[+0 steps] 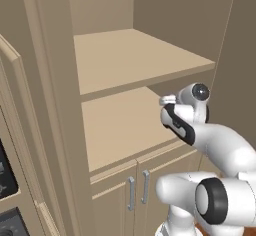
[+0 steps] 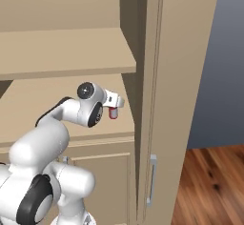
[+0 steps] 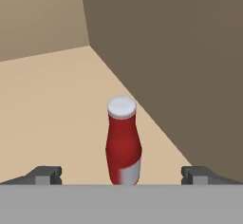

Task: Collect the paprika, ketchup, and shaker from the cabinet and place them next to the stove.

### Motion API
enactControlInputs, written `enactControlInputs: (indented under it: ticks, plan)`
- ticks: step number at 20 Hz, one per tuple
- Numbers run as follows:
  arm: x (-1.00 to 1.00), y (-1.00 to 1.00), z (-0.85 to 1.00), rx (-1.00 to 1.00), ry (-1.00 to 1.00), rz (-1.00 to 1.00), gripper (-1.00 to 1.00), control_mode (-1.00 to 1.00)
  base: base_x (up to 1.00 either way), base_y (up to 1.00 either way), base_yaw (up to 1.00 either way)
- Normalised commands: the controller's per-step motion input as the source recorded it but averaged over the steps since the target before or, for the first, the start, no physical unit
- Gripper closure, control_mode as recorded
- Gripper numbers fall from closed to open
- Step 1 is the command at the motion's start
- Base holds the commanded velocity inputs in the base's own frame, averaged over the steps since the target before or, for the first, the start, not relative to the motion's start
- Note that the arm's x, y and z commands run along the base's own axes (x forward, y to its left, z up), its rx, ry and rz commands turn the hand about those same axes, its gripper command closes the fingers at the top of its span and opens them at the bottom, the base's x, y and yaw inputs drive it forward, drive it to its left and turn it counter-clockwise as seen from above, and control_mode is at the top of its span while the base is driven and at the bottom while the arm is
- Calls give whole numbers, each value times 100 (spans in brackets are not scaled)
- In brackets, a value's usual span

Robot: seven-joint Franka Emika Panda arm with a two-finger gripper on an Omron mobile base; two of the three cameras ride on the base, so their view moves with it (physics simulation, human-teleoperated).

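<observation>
The ketchup, a slim red bottle with a white cap, stands upright on the lower shelf of the beige cabinet, close to its right inner wall. My gripper is open. Its two dark fingertips stand wide apart on either side of the bottle, a little short of it and not touching it. In the right base view a bit of the red ketchup shows just under my hand inside the shelf bay. The paprika, the shaker and the stove are out of view.
An upper shelf hangs close above my hand. Below the lower shelf are two small doors with metal bar handles. A dark oven panel sits at the far left. Wooden floor lies to the cabinet's right.
</observation>
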Motion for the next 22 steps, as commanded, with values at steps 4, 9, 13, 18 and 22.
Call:
enactControlInputs:
  ticks: [4, 9, 13, 18, 22]
  plan:
    - [18, 1, 0, 0, 0, 0, -100, -100, 0, 0, 0]
    - [20, 0, 0, 0, 0, 0, -100, -100, 0, 0, 0]
    - [16, 0, 0, 0, 0, 0, -100, -100, 0, 0, 0]
    - [13, 0, -1, -1, 0, 0, -100, -100, 0, 0, 0]
    - [11, 0, -3, -1, 0, 0, -100, -100, 0, 0, 0]
